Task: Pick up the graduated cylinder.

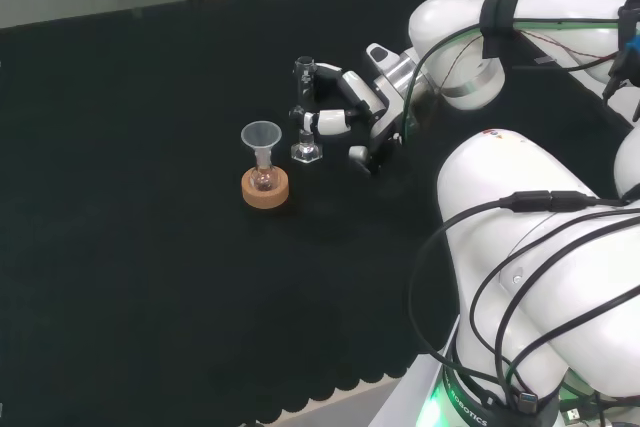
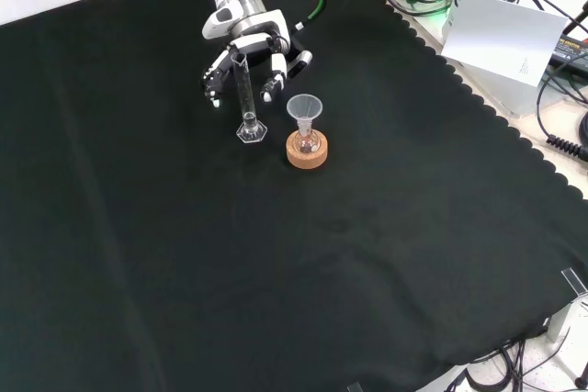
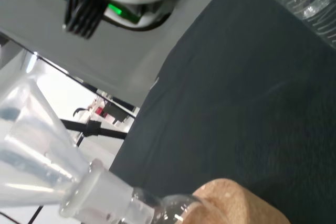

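In the front view we find one obstacle near the graduated cylinder point(image 2: 247, 98): a small flask with a funnel point(image 2: 304, 113) on a cork ring point(image 2: 307, 151), just to its right. The tabletop point(image 2: 184, 263) to the left and in front lies open. The robot hand point(image 2: 246, 50) occupies the far side.

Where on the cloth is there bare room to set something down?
Front view: bare cloth everywhere below the cork stand. Crowded only near the top, where the hand, graduated cylinder and funnel cluster.
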Action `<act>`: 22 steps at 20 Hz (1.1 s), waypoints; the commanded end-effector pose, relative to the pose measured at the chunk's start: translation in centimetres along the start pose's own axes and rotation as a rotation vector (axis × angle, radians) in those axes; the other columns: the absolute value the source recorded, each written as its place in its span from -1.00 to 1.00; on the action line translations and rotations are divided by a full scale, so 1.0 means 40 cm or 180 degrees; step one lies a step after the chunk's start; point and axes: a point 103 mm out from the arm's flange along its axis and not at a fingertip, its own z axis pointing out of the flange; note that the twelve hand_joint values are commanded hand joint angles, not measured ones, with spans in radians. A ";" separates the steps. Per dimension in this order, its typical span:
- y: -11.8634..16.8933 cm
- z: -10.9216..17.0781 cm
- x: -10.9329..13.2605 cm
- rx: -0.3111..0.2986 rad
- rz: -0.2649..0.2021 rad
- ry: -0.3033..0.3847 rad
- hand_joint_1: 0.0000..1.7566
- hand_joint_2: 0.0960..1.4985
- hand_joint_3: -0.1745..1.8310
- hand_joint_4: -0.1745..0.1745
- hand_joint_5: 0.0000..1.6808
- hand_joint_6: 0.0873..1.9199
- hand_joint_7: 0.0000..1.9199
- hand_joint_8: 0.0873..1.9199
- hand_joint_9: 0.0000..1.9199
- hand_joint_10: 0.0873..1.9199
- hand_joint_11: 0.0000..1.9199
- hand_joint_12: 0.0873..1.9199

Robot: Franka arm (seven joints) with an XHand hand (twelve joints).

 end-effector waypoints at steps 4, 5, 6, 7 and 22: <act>-0.002 0.017 -0.010 -0.0083 0.0085 0.0055 0.26 -0.31 -0.13 -0.11 -0.26 -0.32 -0.39 -0.35 -0.17 -0.51 -0.51 0.31; -0.001 0.019 -0.010 -0.0073 0.0085 0.0063 0.27 -0.31 -0.13 -0.10 -0.25 -0.31 -0.38 -0.35 -0.16 -0.51 -0.50 0.31; -0.002 0.020 -0.010 -0.0066 0.0083 0.0073 0.28 -0.31 -0.13 -0.09 -0.24 -0.30 -0.38 -0.36 -0.15 -0.52 -0.49 0.30; -0.002 0.019 -0.010 -0.0062 0.0079 0.0082 0.28 -0.31 -0.12 -0.08 -0.24 -0.29 -0.37 -0.36 -0.14 -0.53 -0.49 0.30; -0.001 0.023 -0.013 -0.0114 0.0073 0.0084 0.32 -0.28 -0.11 -0.09 -0.18 -0.25 -0.28 -0.38 0.00 -0.59 -0.34 0.21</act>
